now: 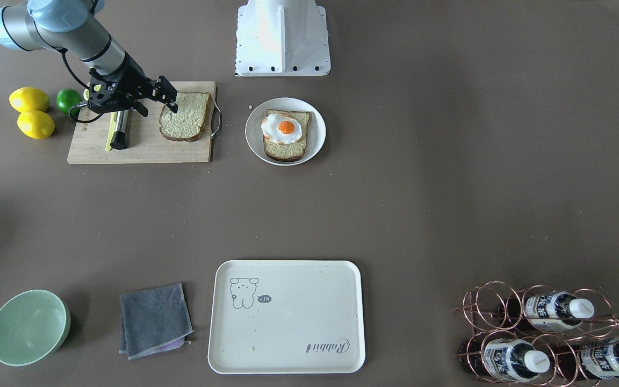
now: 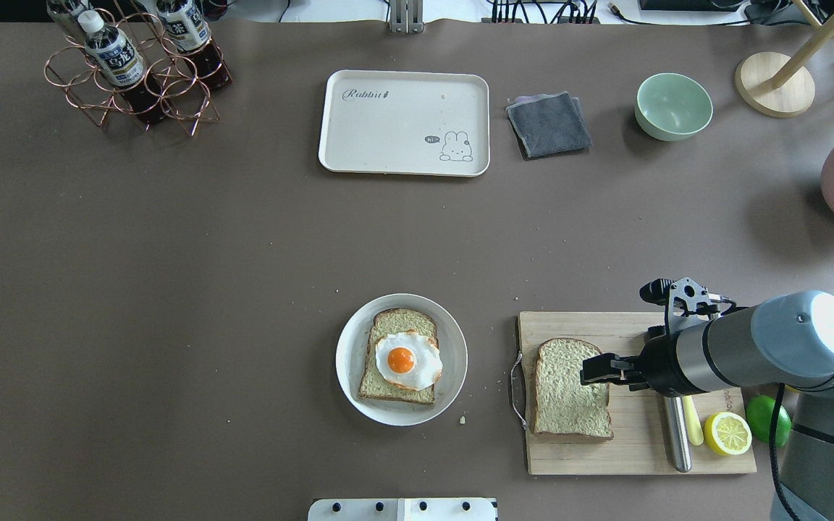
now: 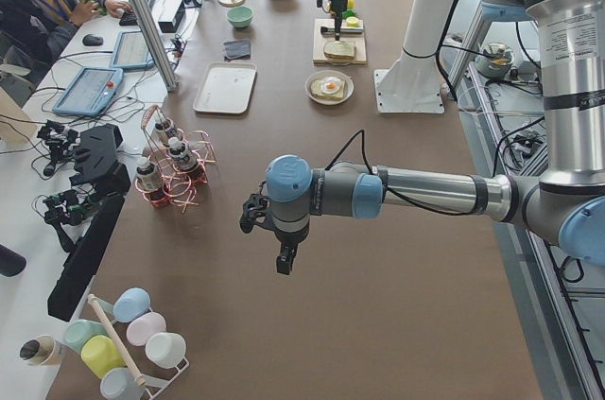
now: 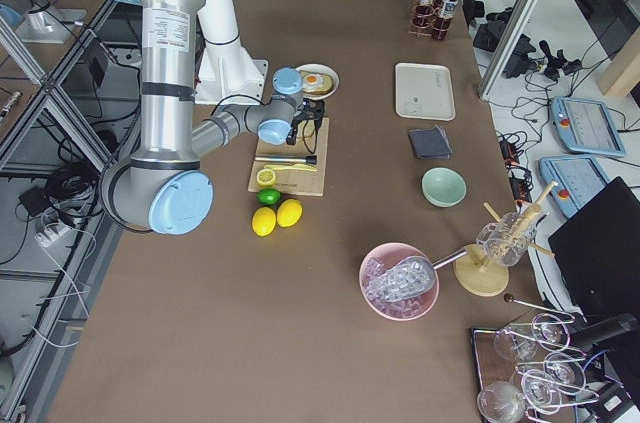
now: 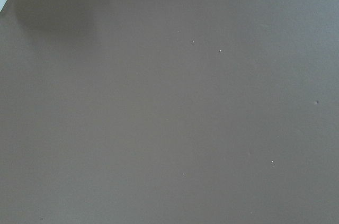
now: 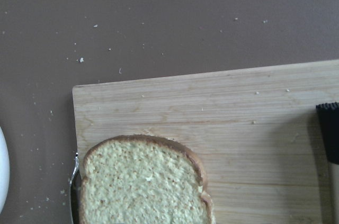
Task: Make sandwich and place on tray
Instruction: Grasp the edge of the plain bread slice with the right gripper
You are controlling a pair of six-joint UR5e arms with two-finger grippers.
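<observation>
A round white plate [image 1: 253, 141] holds one bread slice with a fried egg [image 1: 282, 129] on top, uncovered. A second bread slice [image 1: 188, 121] lies flat on the wooden cutting board [image 1: 143, 149]. My right gripper [image 1: 158, 107] points down at that slice's edge on the knife side and looks open and empty. The right wrist view shows the slice [image 6: 143, 181] but no fingers. The cream tray [image 1: 288, 317] with the rabbit drawing lies bare across the table. My left gripper [image 3: 282, 263] hangs over bare table far from these; it is empty, but I cannot tell whether it is open.
A knife [image 1: 119, 131] lies on the board beside the gripper. Two lemons [image 1: 30, 110] and a lime [image 1: 67, 99] sit next to the board. A green bowl [image 1: 29, 327], a grey cloth [image 1: 153, 320] and a copper bottle rack [image 1: 546, 333] flank the tray.
</observation>
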